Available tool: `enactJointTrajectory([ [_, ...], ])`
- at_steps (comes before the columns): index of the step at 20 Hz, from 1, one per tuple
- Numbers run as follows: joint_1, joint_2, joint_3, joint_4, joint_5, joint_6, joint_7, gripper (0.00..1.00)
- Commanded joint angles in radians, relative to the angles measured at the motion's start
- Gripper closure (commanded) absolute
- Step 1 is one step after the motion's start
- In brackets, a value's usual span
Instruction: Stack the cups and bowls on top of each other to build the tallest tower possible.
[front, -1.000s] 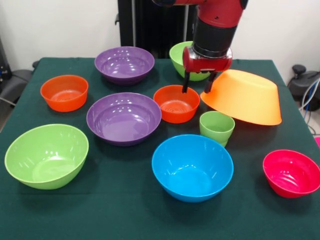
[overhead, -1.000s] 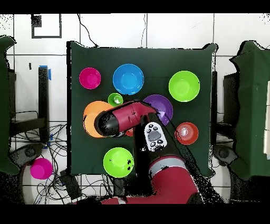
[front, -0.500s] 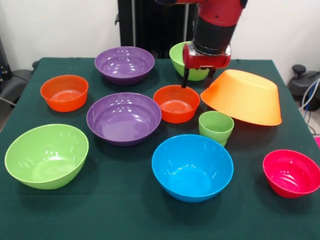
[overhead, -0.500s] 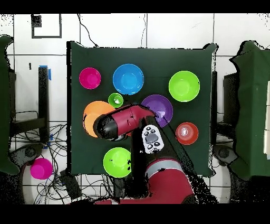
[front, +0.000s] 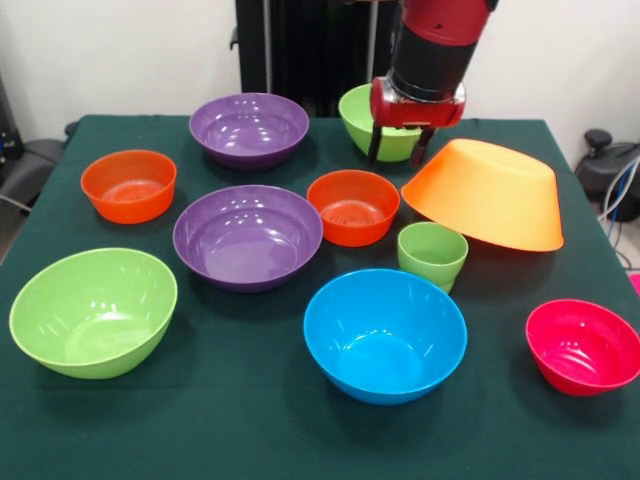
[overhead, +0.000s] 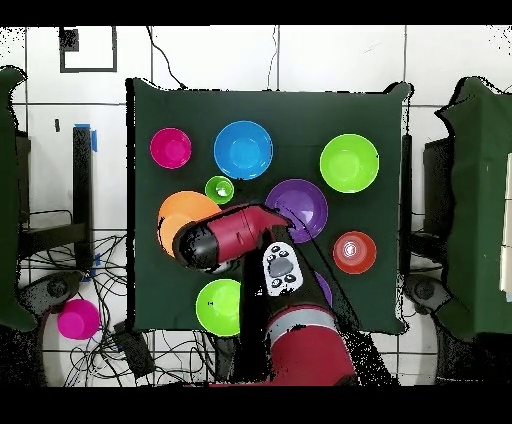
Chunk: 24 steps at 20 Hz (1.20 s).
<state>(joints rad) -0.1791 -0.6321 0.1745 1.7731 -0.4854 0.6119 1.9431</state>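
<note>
The orange-yellow bowl (front: 487, 192), mouth down and tilted with one rim edge raised, lies on the desk (front: 250, 400) just below and beside my fingers (front: 374, 148). They are spread and hold nothing. The one cup (front: 433, 254) stands lower down in the front view, touching that bowl's rim or nearly so; I cannot tell which. A small orange-red bowl (front: 353, 206) sits below the gripper (front: 400, 152), a light-green bowl (front: 372, 120) behind it. No tower exists yet. Risk, as I judge it: a descent here could clip the tilted rim, tipping the bowl against the cup.
</note>
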Motion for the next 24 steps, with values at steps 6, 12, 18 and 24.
enactJointTrajectory([
  [6, 0.07, -0.012, 0.015, -0.015, 0.039, -0.122, 0.141, 0.0],
  [12, 0.076, -0.01, 0.054, -0.07, 0.045, -0.149, 0.087, 0.0],
  [18, 0.081, -0.015, 0.037, -0.028, 0.049, -0.217, 0.114, 0.0],
  [24, 0.034, 0.033, 0.077, -0.038, 0.05, -0.23, 0.051, 0.0],
])
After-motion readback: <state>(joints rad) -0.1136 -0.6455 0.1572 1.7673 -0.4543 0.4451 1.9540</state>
